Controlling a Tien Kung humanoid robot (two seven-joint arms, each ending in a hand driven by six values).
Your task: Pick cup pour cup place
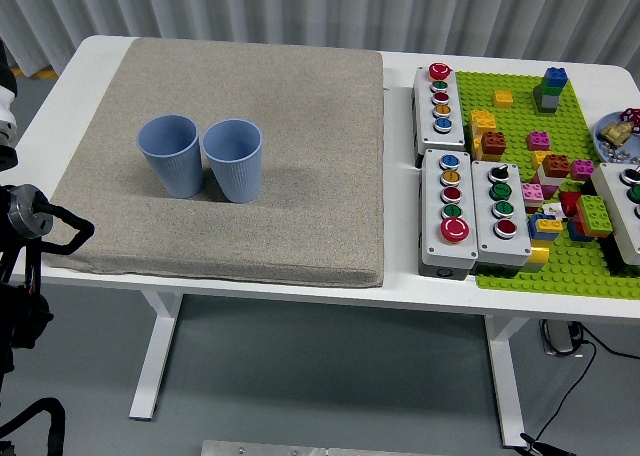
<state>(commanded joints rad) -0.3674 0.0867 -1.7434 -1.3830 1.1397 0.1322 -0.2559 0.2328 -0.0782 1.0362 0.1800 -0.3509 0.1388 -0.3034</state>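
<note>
- Two blue cups, left cup (172, 154) and right cup (234, 159), upright, touching, on grey mat (300, 126) over white bench (400, 286).
- Left arm (25, 226) at left edge; robot hand state: cannot tell.
- Button boxes (470, 211) right of mat.

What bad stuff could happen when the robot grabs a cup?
The two blue cups, left cup and right cup, stand side by side, nearly touching, so fingers closing on one could easily knock the other over. They also stand on a soft grey mat, which may make them tip more easily. Only the left arm shows, off the table's edge, so it has a long reach.
</note>
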